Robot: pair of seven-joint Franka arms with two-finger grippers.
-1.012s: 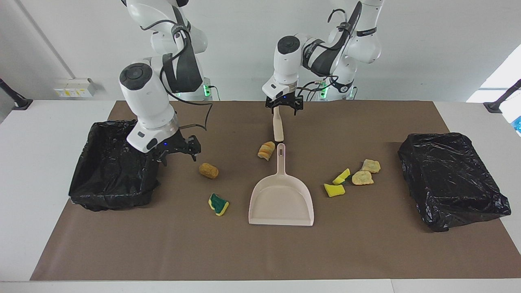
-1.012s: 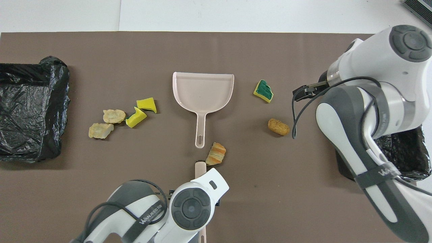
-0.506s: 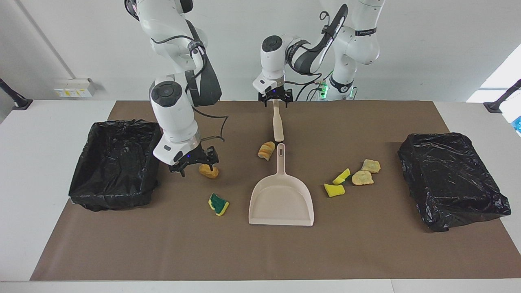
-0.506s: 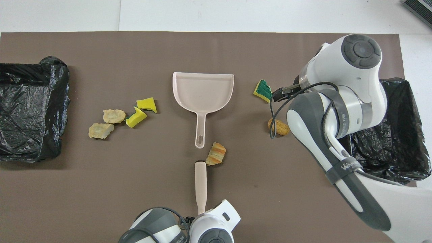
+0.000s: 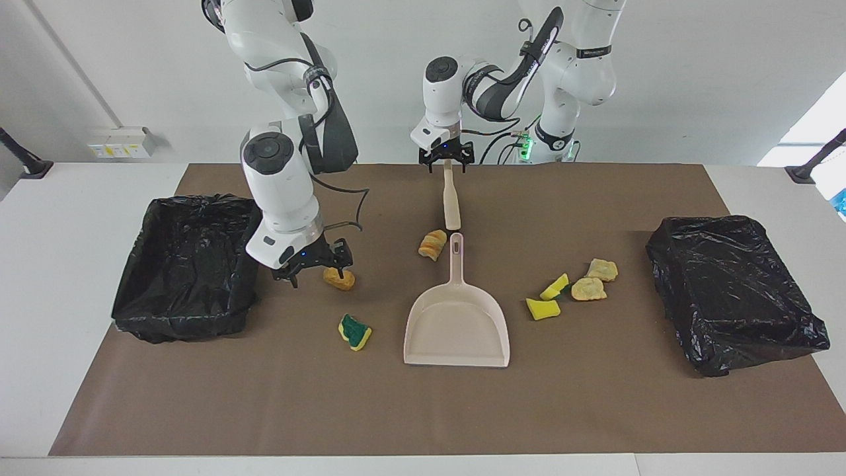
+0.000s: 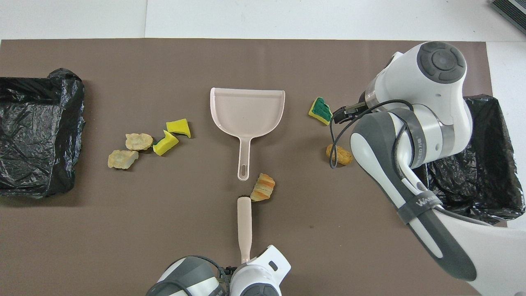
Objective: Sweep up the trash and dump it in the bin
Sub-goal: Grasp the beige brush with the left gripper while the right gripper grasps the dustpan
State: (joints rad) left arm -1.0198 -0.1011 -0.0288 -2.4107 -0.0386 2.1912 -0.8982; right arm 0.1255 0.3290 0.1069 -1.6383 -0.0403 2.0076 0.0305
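Going across the facing view: black-lined bin [image 5: 185,264] sits at the right arm's end of the brown mat [image 5: 423,410], nothing in it that I can see. Right gripper [image 5: 317,268] is well above the mat w/ fingers apart, one tip only lining up with the brown lump [image 5: 339,278] from this angle. Green-backed sponge bit [image 5: 355,331] lies farther from the robots than that lump. Mid-table there's a striped bread piece [image 5: 433,244] just beside the tip of the beige brush [image 5: 451,205]. Left gripper [image 5: 447,160] is at the brush's robot-side end, claw apart and straddling the handle, nothing clamped afaict. Beige dustpan [image 5: 456,330] lies flat, handle pointing at the robots, pan bare. Toward the left arm's end: two yellow sponge bits [image 5: 548,297] and two tan lumps [image 5: 595,279] bunched up, then a second bagged bin [image 5: 733,291]. So all seven scraps are on the mat, none collected. IMO the step is grabbing the brush – center the fingers on the thin handle, drop fully before closing, and lift w/o knocking the bread piece away. Right arm prob wants the dustpan handle next, so it shouldn't nudge that lump out of reach.
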